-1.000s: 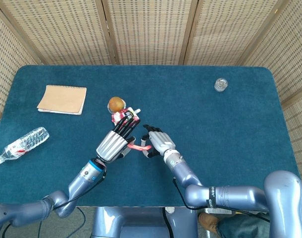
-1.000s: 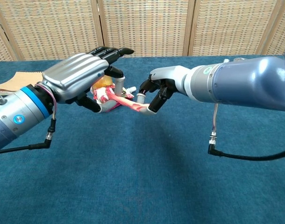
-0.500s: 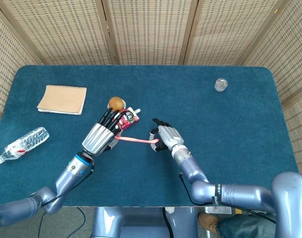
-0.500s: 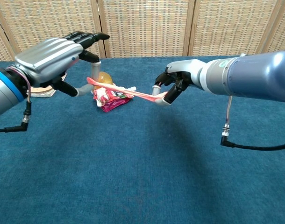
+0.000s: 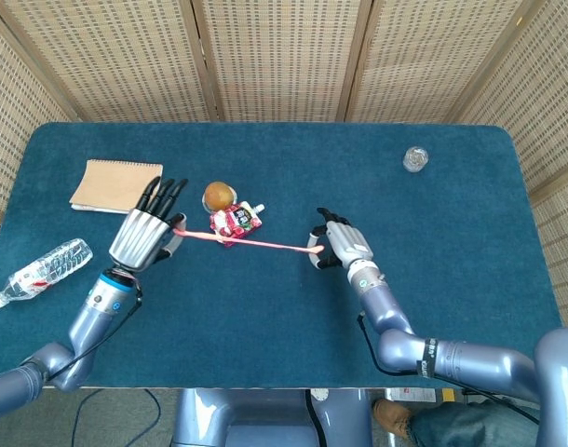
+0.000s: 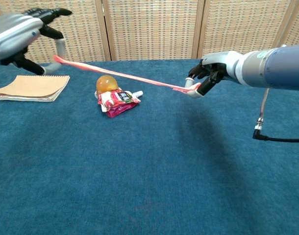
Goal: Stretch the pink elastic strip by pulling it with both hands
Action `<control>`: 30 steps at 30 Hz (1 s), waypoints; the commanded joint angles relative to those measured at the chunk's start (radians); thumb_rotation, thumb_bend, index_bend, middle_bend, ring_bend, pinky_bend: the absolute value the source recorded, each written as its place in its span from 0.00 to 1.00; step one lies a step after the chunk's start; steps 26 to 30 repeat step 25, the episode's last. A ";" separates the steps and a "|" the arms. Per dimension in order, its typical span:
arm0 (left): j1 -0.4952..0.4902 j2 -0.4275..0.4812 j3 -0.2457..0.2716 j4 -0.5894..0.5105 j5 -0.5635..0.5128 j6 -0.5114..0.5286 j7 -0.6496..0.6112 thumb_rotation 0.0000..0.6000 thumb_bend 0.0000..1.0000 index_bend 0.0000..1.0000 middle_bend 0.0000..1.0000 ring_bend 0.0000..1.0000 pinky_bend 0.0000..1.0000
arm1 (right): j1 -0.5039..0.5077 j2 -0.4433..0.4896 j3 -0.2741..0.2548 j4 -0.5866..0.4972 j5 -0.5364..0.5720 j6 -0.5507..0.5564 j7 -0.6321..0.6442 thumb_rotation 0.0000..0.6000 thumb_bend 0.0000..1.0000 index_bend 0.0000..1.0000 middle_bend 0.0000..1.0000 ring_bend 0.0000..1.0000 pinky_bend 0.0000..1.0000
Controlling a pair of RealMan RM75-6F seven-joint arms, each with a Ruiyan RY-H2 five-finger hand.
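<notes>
The pink elastic strip (image 5: 256,243) (image 6: 125,76) runs taut and thin above the table between my two hands. My left hand (image 5: 146,237) (image 6: 22,34) pinches its left end between thumb and a finger, the other fingers held out straight. At the right end my right hand (image 5: 342,244) (image 6: 211,72) pinches the strip with fingers curled in. The strip passes over a red snack pouch (image 5: 236,221) (image 6: 117,100) lying below it.
A round yellowish fruit (image 5: 219,196) (image 6: 106,83) sits by the pouch. A brown notebook (image 5: 117,186) (image 6: 33,87) lies at the back left, a plastic water bottle (image 5: 40,270) at the left edge. A small clear object (image 5: 415,158) stands at the back right.
Both hands have moved apart, the left one far to the left and upward, the right one to the right. The strip has gone from short and slack to long and taut.
</notes>
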 commanded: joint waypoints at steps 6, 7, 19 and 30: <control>0.024 0.067 -0.041 0.011 -0.048 0.024 -0.057 1.00 0.50 0.88 0.00 0.00 0.00 | -0.051 0.069 -0.023 0.007 -0.015 -0.016 0.021 1.00 0.58 0.74 0.10 0.00 0.00; 0.027 0.074 -0.044 0.014 -0.054 0.024 -0.066 1.00 0.50 0.88 0.00 0.00 0.00 | -0.061 0.082 -0.029 0.007 -0.022 -0.022 0.026 1.00 0.58 0.74 0.10 0.00 0.00; 0.056 0.130 -0.070 0.085 -0.112 0.022 -0.132 1.00 0.50 0.88 0.00 0.00 0.00 | -0.216 0.222 -0.082 0.035 -0.147 -0.129 0.172 1.00 0.58 0.74 0.10 0.00 0.00; 0.067 0.135 -0.076 0.105 -0.134 0.020 -0.161 1.00 0.50 0.88 0.00 0.00 0.00 | -0.262 0.261 -0.083 0.042 -0.218 -0.164 0.234 1.00 0.58 0.74 0.10 0.00 0.00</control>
